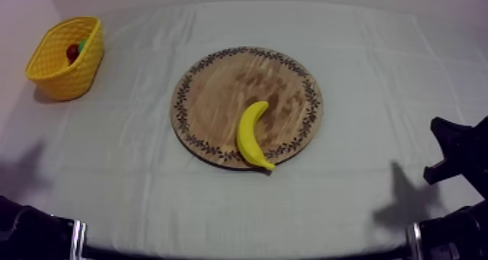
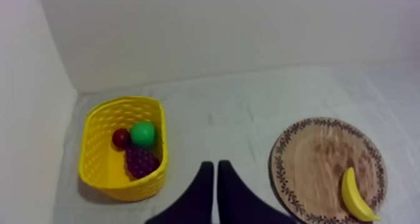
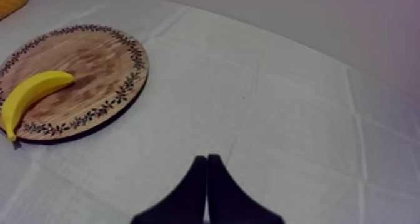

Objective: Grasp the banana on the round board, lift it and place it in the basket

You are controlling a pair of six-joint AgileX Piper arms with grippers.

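Banana on board, far from left gripper, right gripper; both clenched empty.

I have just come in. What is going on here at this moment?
Nothing is being handled yet. The banana lies on the wooden board, close to its rim, not yet picked up. The yellow basket stands apart from the board, on the robot's left side, and holds a small red fruit, a green fruit and a bunch of grapes. The left end effector and the right end effector are both shut on nothing, away from the banana.
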